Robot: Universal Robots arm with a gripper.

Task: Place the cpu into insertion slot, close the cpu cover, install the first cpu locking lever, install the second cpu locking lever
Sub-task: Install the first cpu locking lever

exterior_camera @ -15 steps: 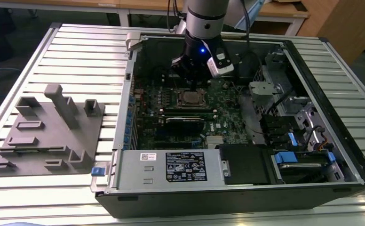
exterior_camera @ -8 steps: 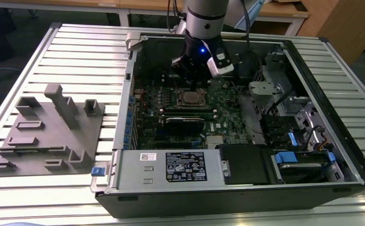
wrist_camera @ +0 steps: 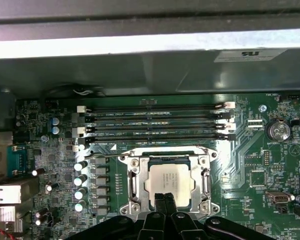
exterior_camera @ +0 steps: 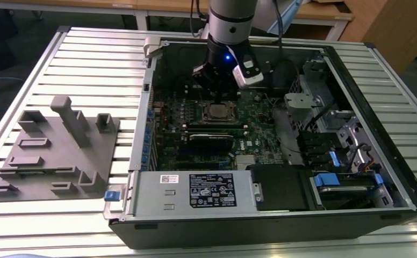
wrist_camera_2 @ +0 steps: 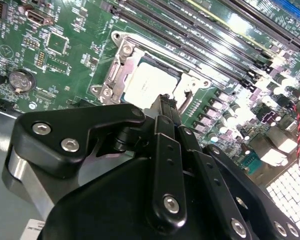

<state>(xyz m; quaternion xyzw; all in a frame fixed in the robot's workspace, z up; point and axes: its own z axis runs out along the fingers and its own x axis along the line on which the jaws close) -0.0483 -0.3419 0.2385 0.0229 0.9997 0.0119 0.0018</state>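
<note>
Above the insertion slot, fingers pinched together on nothing, tips at the edge of the seated cpu, cpu cover lying down around it. Seemingly lever-locking stage; calls for steady, well-aimed pressure.

Dull metal cpu, shiny metal cpu cover.
</note>
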